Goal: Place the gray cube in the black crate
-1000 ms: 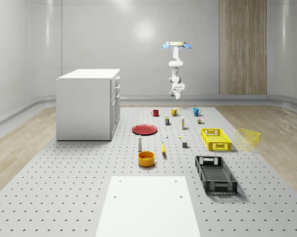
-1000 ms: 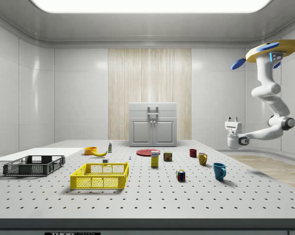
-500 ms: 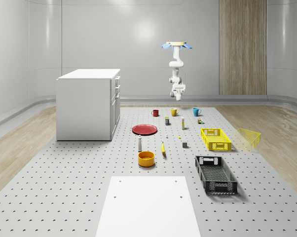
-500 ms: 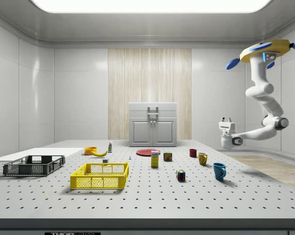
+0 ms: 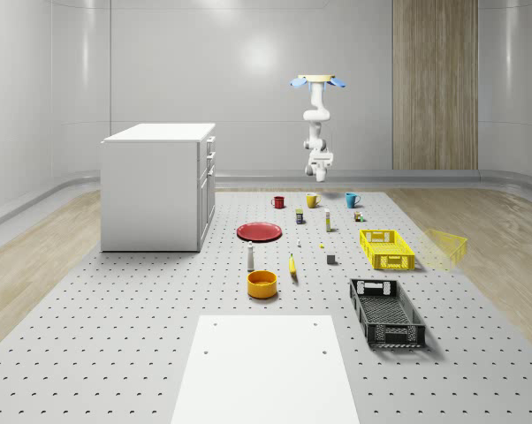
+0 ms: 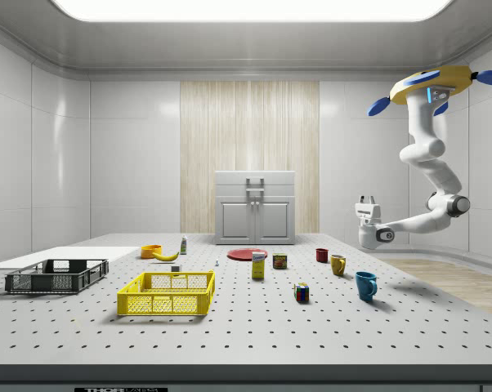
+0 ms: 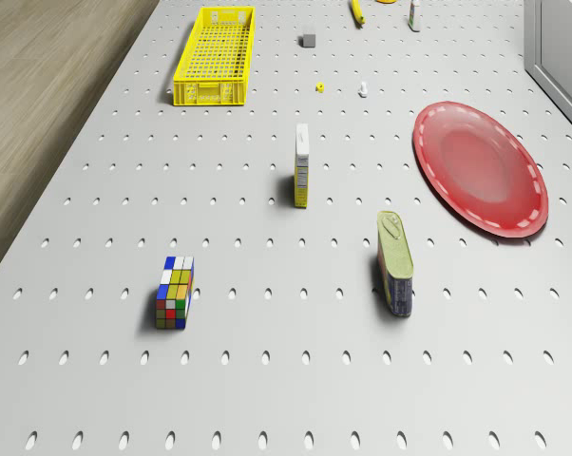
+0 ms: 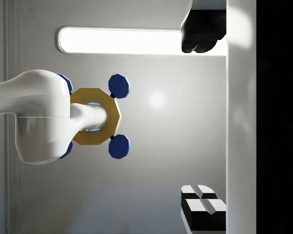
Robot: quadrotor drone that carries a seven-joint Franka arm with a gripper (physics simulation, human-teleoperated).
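The gray cube (image 5: 331, 259) is small and sits on the perforated table left of the yellow crate; the drone view has it (image 7: 308, 40) beside that crate too. The black crate (image 5: 386, 311) stands near the table's front right, and at the side view's far left (image 6: 56, 276). The drone (image 5: 316, 81) (image 6: 434, 84) hovers high over the table's far end, near the mugs. Its arm hangs down and bends forward, with the gripper (image 6: 366, 199) (image 5: 322, 156) pointing up, open and empty, far from the cube. In the wrist view the fingers (image 8: 202, 204) stand wide apart against the ceiling.
A yellow crate (image 5: 387, 249) (image 7: 218, 55) and a translucent yellow one (image 5: 443, 247) stand behind the black crate. A red plate (image 7: 476, 166), a can (image 7: 395, 262), a small box (image 7: 302, 164), a Rubik's cube (image 7: 175, 292), mugs and an orange bowl (image 5: 262, 283) dot the table. A white cabinet (image 5: 158, 185) stands left.
Drone and arm have drifted toward the side view's left, and the upturned gripper has stayed at about the same height. The objects on the table have not moved.
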